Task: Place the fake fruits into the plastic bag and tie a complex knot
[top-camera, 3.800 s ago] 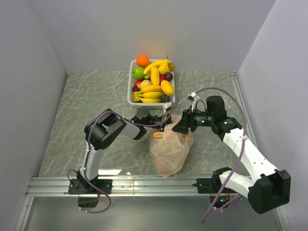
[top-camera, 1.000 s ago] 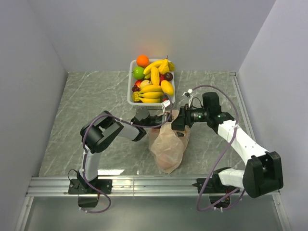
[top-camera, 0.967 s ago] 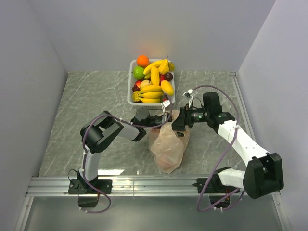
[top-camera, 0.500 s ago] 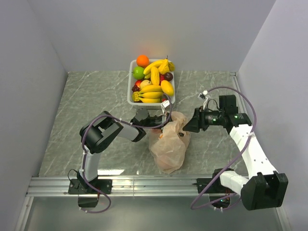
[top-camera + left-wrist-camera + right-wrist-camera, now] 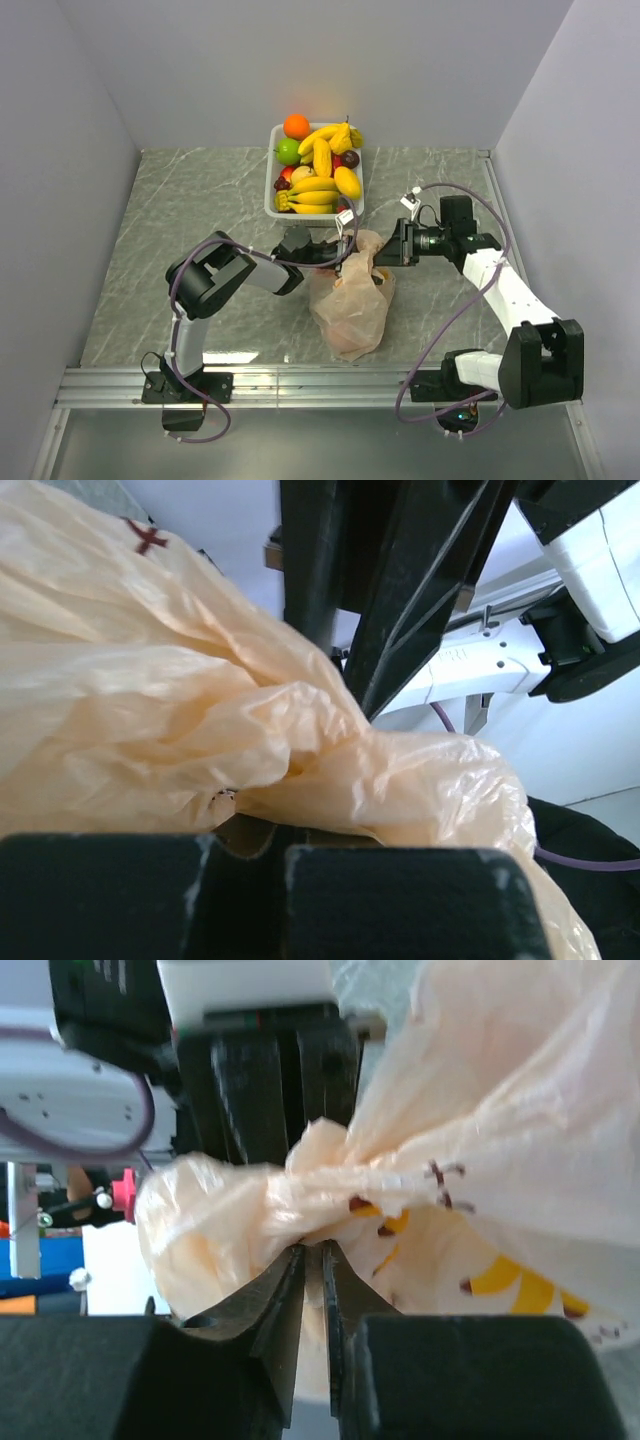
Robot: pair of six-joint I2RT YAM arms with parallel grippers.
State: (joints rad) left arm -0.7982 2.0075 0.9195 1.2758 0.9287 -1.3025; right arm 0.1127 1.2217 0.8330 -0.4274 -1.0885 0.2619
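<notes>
The plastic bag (image 5: 348, 300) lies bulging on the table between my arms, with its top gathered. My left gripper (image 5: 338, 254) is shut on the bag's top from the left; crinkled peach plastic (image 5: 250, 720) fills its view above its jaws (image 5: 250, 845). My right gripper (image 5: 388, 250) is closing on a twisted bunch of the bag's plastic (image 5: 330, 1175), with a thin strip between its near-closed fingers (image 5: 315, 1255). I cannot tell whether that bunch is a tied knot. The fake fruits (image 5: 318, 175), bananas, an orange (image 5: 296, 125) and a lime (image 5: 287, 151), lie in the tray.
The white tray (image 5: 270, 195) stands at the back middle of the marble table, just behind the bag and both grippers. Grey walls close in the left, back and right. An aluminium rail (image 5: 300, 385) runs along the near edge.
Half a second ago my right gripper was already at the bag's top, but wider open; now it is nearly closed there. The left gripper has held its place. The bag looks narrower than before.
</notes>
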